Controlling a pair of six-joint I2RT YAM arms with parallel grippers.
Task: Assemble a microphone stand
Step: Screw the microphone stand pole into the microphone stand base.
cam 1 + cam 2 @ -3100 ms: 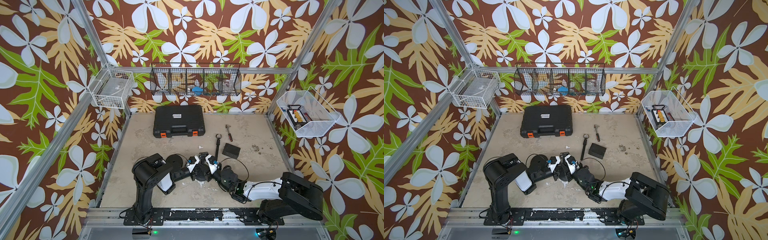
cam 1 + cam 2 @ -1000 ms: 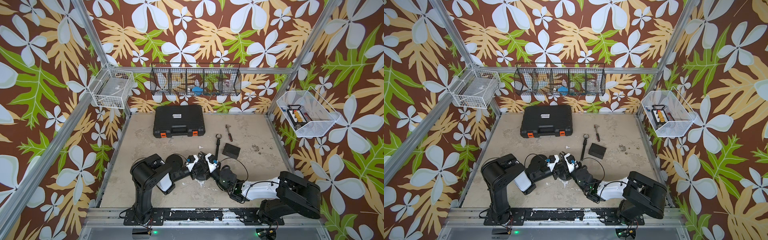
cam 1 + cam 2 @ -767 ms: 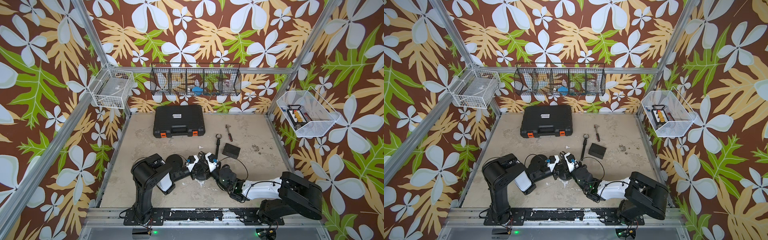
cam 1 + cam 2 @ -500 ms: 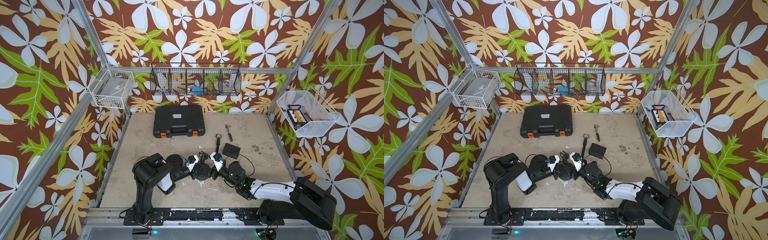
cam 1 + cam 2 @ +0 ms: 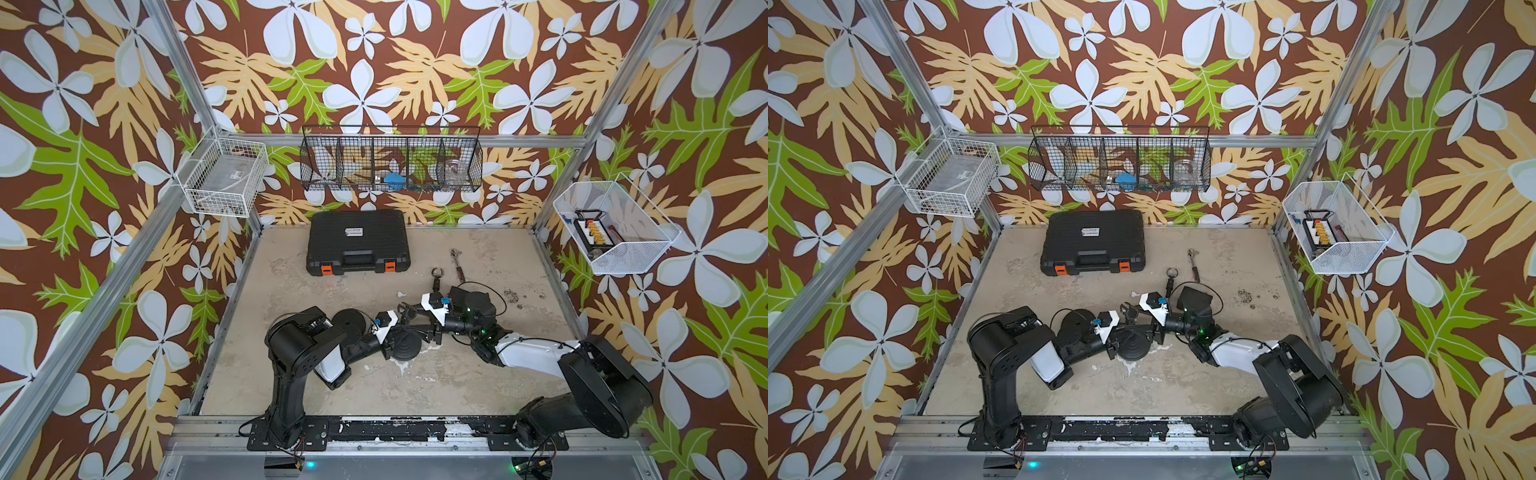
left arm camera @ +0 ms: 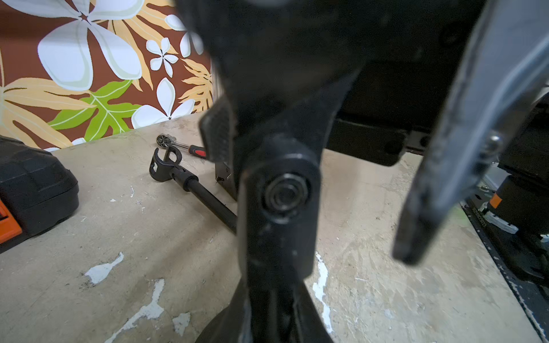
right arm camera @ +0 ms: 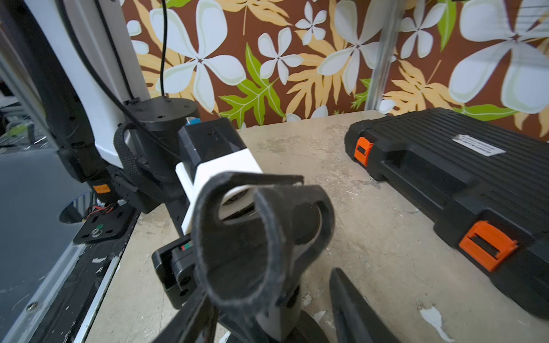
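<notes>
Wire basket (image 5: 325,167) holding blue object (image 5: 394,179), shut case (image 5: 357,243), stand (image 5: 405,348)

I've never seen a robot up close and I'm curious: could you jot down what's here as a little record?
Stand: upright on round base, clip on top
Left claw: shut on stand's post
Right claw: open, flanking the stand
Loose rod: lying flat, untouched
Ratchet: beside the rod
Case: closed, at the back
</notes>
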